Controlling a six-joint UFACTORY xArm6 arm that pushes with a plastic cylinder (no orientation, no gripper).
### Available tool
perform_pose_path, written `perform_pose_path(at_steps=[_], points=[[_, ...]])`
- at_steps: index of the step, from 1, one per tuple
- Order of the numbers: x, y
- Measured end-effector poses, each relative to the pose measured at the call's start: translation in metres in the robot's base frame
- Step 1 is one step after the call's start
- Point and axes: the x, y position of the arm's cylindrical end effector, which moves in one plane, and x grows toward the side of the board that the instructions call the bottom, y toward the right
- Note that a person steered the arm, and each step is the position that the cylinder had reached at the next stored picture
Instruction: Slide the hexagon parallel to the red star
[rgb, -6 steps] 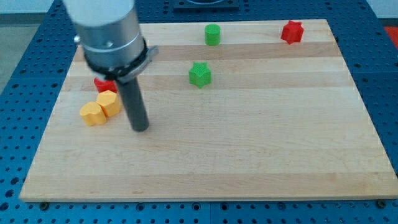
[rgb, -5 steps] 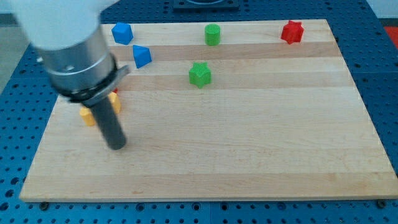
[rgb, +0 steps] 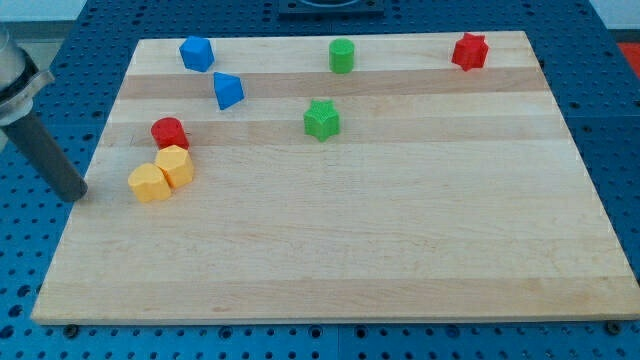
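My tip (rgb: 73, 193) far left, two yellow blocks (rgb: 150, 184) (rgb: 176, 164)

The wooden board (rgb: 400, 220) carries eight small blocks, apparently all near its top and left.

Lighting bright, even, diffuse from above. Shadows short, soft under blocks. Wooden board (rgb: 400, 220) free of glare. Focus sharp throughout. Rod at view's left slightly motion-blurred.
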Motion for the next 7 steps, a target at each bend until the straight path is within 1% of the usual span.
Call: perform_pose_path(at_steps=[1,3,5,7], points=[[-0.008,0.008],[-0.008,0.049],[-0.009,0.078],[-0.033,0.073]])
